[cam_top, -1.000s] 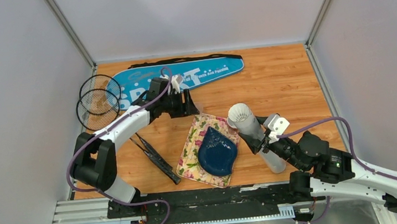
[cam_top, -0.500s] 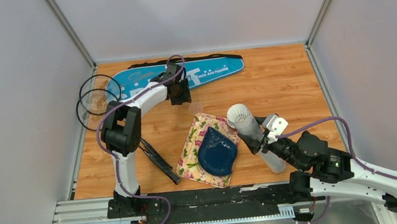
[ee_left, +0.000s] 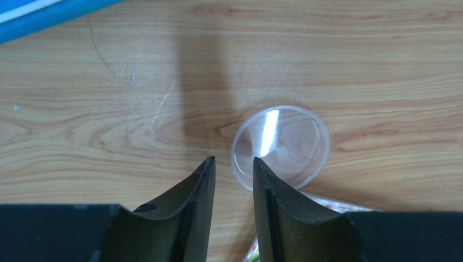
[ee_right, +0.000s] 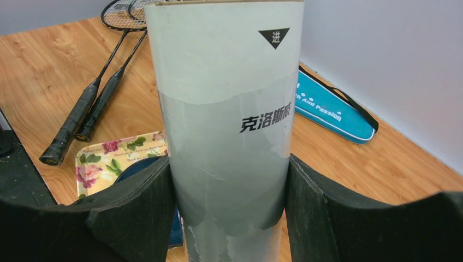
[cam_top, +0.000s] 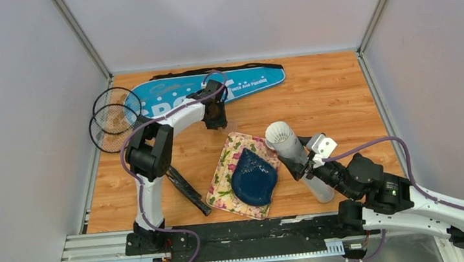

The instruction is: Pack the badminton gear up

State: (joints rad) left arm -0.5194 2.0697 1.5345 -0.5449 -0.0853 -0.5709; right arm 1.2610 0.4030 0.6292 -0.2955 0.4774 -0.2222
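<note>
Jaws of the left tool (ee_left: 233,161) stand a narrow slit apart with nothing between them, low over the desk (ee_left: 109,109), with the rim of a small clear lid (ee_left: 281,146) lying just ahead of the right-hand one. The right tool (ee_right: 228,164) is pressed against both sides of the white tube (ee_right: 224,82), pinching it at mid-body and holding it tilted over the near right part of the desk, beside the blue plate (cam_top: 253,175) on its flowered mat (cam_top: 222,171); whether the tube's foot rests on the wood I cannot tell. The tube looks like light cardboard, stiff along its length, smooth and easy to crush, so a mild squeeze around the middle suits it. One shuttlecock (cam_top: 280,132) shows in its mouth, and its feathers are fragile. Two rackets (cam_top: 185,189) lie together at the left, heads toward the far left corner; they are light and springy and best taken by the padded handles. One blue bag (cam_top: 247,79), probably soft and floppy, lies along the far edge.
</note>
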